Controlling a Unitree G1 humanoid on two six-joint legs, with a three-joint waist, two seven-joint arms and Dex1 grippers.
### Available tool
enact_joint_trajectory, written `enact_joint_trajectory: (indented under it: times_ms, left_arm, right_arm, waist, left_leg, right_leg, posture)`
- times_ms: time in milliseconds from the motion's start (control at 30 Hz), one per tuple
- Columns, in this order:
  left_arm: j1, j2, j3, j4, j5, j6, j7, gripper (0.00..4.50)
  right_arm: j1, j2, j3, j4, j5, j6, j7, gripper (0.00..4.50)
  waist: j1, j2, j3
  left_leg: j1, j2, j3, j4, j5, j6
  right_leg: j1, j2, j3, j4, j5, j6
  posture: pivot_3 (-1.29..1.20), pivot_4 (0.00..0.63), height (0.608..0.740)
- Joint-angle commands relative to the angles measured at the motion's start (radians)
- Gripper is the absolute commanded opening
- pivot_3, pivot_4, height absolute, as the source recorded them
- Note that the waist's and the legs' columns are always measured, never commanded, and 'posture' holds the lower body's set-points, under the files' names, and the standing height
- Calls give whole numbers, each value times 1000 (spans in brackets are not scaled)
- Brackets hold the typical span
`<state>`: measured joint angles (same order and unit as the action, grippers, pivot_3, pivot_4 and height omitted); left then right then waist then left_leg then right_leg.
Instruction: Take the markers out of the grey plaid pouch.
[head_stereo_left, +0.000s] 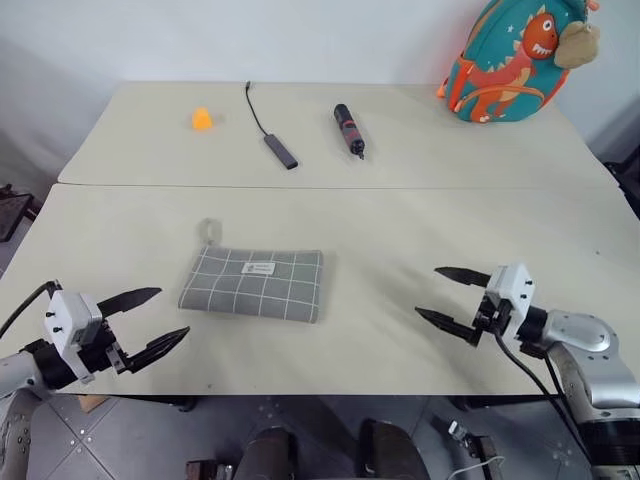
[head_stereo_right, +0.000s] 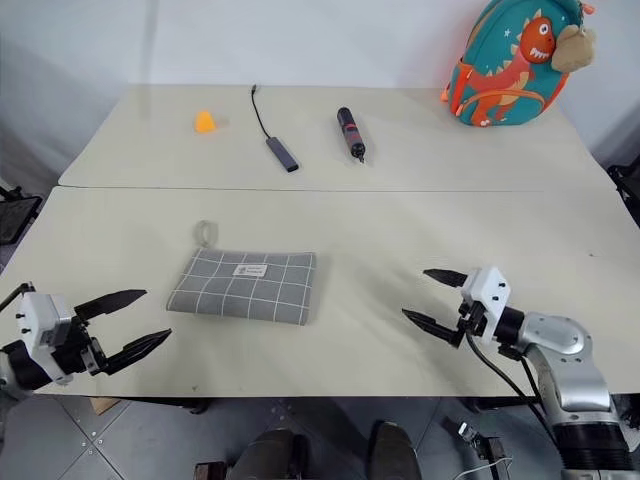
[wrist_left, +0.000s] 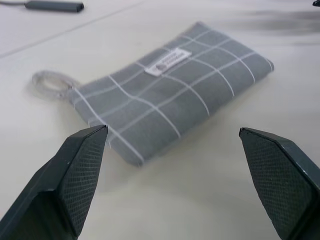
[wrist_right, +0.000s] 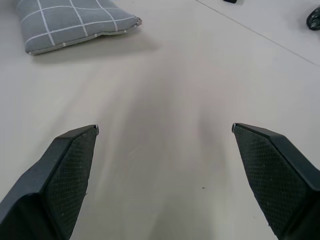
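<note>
Both hands are wide open and hold nothing: the grey plaid pouch (head_stereo_left: 253, 284) lies flat on the bench (head_stereo_left: 400, 230) (label up), between left hand (head_stereo_left: 146, 322) and right hand (head_stereo_left: 441, 296).

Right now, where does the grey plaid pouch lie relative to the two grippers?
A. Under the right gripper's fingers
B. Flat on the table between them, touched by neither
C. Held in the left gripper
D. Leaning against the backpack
B: the grey plaid pouch lies flat on the table, with the open left gripper to one side and the open right gripper to the other, both clear of it.
</note>
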<state>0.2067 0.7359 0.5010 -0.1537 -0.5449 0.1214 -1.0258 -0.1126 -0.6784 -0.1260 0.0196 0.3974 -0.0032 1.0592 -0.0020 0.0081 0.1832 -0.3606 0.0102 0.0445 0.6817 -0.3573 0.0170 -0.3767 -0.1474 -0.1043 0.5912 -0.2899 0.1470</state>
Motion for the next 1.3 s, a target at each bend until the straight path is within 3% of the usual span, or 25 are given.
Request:
enact_joint_trajectory:
  times_ms: [33, 67, 167, 333, 567, 667, 1033, 1167, 1300]
  left_arm:
    - [-2, 9, 1, -23, -9, 13, 3, 4485]
    - [-5, 9, 9, -29, -48, 56, 6, 4485]
    - [-57, 30, 82, 10, -190, 225, 51, 4500]
    - [-124, 152, 121, 215, -329, 567, 38, 4500]
    - [-353, 208, 2, 456, -269, 762, 94, 4500]
    - [-486, 210, -78, 520, -265, 874, 84, 4500]
    - [-687, 187, -357, 558, -188, 1053, -11, 4500]
    - [-696, 162, -381, 542, -196, 1122, -9, 4500]
    - [-698, 114, -319, 534, -214, 1171, 43, 4500]
  right_arm:
    - [-4, -5, -17, -12, 11, -23, 16, 4500]
    - [-4, -2, -16, -21, 15, -22, 19, 4500]
    - [-16, 13, 25, -121, 60, 44, 32, 3906]
    - [-135, 65, 186, -251, 38, 198, -5, 2278]
    - [-299, 216, 427, -189, -150, 179, -64, 23]
    - [-335, 238, 553, -101, -317, 43, -69, 23]
    - [-386, 296, 555, 18, -355, 42, -87, 23]
    - [-411, 292, 538, 56, -373, 34, -95, 23]
    - [-429, 281, 515, 88, -378, 13, -97, 23]
  waist:
    - [0, 0, 0]
    - [0, 0, 0]
    - [0, 0, 0]
    - [-17, 1, 1]
    - [-15, -2, -1]
    - [-6, -6, -2]
    - [-31, -7, -1]
    - [-29, -7, -1]
    - [-25, -7, -1]
  left_leg:
    - [0, 0, 0, 0, 0, 0]
    - [0, 0, 0, 0, 0, 0]
    - [0, 0, 0, 0, 0, 0]
    - [1, 2, 0, 1, 0, -1]
    - [-4, 0, -1, 1, 0, -2]
    - [-10, -8, -1, 3, 0, -2]
    - [-9, -7, 3, 3, 1, -3]
    - [-8, -7, 5, 3, 1, -3]
    - [-7, -7, 5, 3, 1, -3]
  right_leg:
    - [0, 0, 0, 0, 0, 0]
    - [0, 0, 0, 0, 0, 0]
    - [0, 0, 0, 0, 0, 0]
    - [0, 2, 0, 2, 0, 0]
    - [-7, 1, -1, 7, -1, -1]
    - [-17, 0, -2, 17, -1, -2]
    - [-17, -1, -6, 17, -1, -2]
    - [-17, -1, -5, 17, -1, -3]
    - [-16, -1, -4, 17, -1, -3]
  posture:
    - [0, 150, 740]
    - [0, 150, 740]
    - [0, 150, 740]
    - [0, 150, 740]
    - [0, 150, 740]
    - [0, 150, 740]
    - [0, 150, 740]
    - [0, 150, 740]
    - [0, 150, 740]
